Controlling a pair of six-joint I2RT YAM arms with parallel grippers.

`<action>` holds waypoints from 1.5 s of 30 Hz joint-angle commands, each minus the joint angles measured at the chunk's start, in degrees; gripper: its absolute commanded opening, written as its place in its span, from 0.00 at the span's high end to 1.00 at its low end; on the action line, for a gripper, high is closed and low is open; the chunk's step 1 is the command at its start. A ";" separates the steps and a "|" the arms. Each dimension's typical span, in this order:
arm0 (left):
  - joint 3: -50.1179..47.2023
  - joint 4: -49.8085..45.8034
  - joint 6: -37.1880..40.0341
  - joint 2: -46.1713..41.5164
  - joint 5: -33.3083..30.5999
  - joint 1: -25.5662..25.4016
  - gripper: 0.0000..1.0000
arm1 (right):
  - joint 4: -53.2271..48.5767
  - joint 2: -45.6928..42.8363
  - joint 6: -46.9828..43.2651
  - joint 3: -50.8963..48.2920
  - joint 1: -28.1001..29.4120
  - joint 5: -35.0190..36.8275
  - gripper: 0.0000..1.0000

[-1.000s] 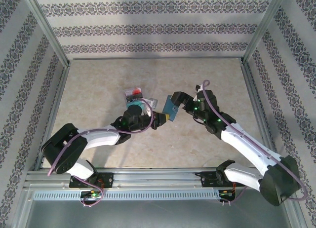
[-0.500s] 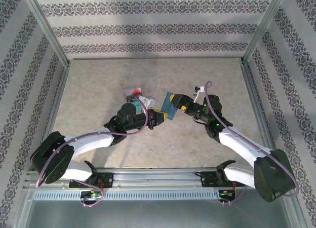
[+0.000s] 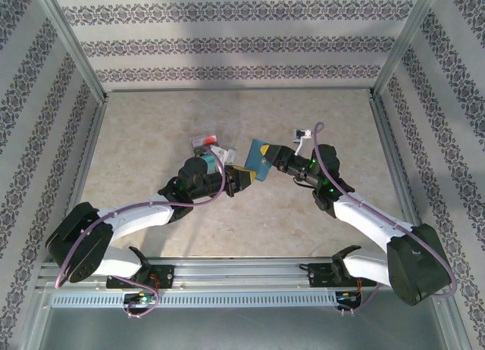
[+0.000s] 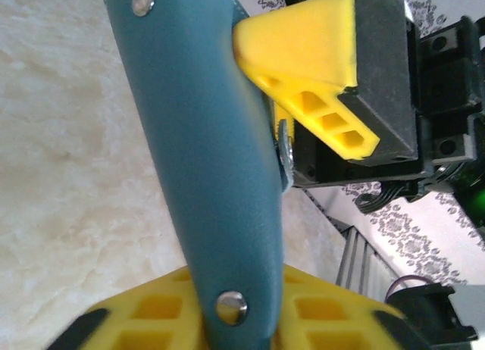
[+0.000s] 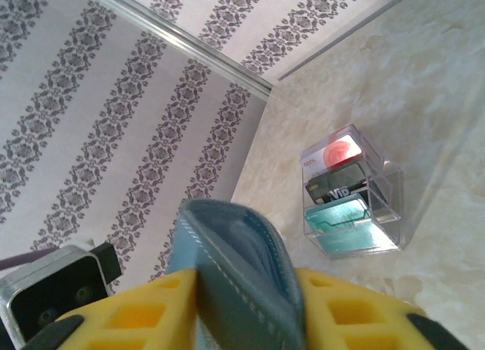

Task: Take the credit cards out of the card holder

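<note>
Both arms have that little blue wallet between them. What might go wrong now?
The card holder sits between the fingers of the left gripper and the right gripper; if they pull unevenly, the holder may twist or slip free. It hangs close to the clear box, so a drop might knock that.

My left arm (image 3: 136, 214) and right arm (image 3: 371, 221) are white shells with black joints, and a mauve cable (image 3: 314, 135) loops along each. My left gripper (image 3: 244, 177) and right gripper (image 3: 273, 160) have black bodies and yellow fingers (image 5: 129, 320) with hollow rectangular cells. What look like small green lights (image 3: 327, 189) dot my right wrist.
</note>
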 commanded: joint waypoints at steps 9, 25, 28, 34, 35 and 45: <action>1.91 -10.31 2.17 -5.76 -0.12 4.80 0.28 | -4.57 0.17 -7.04 6.35 2.25 -7.69 0.72; 4.39 -18.27 7.18 -7.63 10.36 10.30 0.24 | -10.51 7.04 -11.21 14.21 4.43 -11.92 1.00; 4.37 -20.60 9.49 -9.72 14.42 13.67 0.22 | -12.91 6.89 -13.11 15.43 4.00 -15.00 1.00; 5.31 -27.70 15.74 -13.00 20.11 17.65 0.27 | -17.55 7.11 -17.47 18.34 3.12 -22.16 1.00; 5.49 -28.33 16.38 -12.99 20.99 17.76 0.29 | -17.84 7.28 -17.93 18.75 3.04 -23.10 1.00; 4.27 -19.54 11.51 -9.40 34.42 17.64 0.50 | -23.76 7.93 -24.02 23.43 2.67 -30.07 1.00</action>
